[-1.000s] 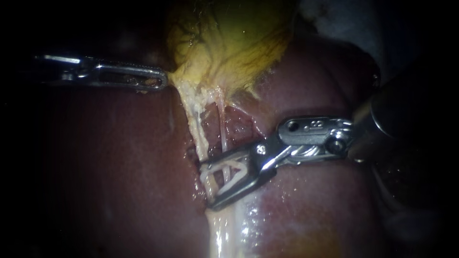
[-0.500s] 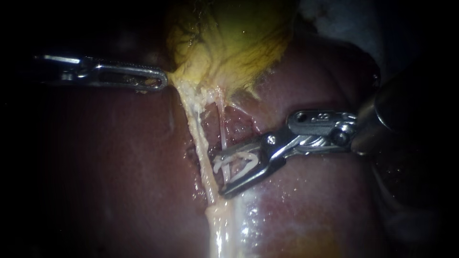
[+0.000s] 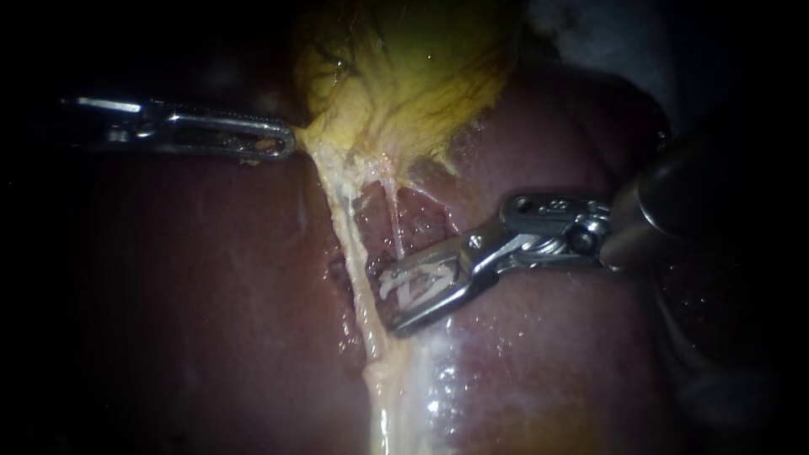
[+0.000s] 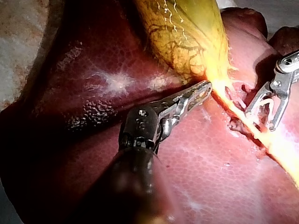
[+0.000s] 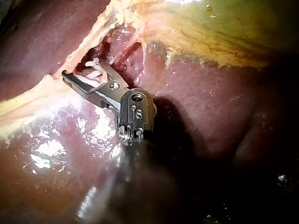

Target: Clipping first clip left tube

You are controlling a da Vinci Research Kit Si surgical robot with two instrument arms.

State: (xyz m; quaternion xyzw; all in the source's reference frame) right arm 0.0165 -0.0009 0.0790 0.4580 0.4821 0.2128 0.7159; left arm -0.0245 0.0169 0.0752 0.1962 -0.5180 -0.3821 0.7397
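Right instrument (image 3: 390, 301) has backed rightward — white clip (image 3: 417, 285) between narrower jaws.

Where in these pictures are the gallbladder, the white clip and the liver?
gallbladder (image 3: 413, 76), endoscope view, on its yellow-green wall.
clip (image 3: 419, 285), endoscope view, on its white middle, between the jaws of the right instrument (image 3: 388, 303).
liver (image 3: 211, 278), endoscope view, on its bare dark red surface.

Wet glossy liver (image 3: 211, 295), duller veined gallbladder (image 3: 404, 76) skin, shiny polished-metal left instrument (image 3: 289, 141) and right instrument (image 3: 390, 301), white plastic-looking clip (image 3: 421, 282).
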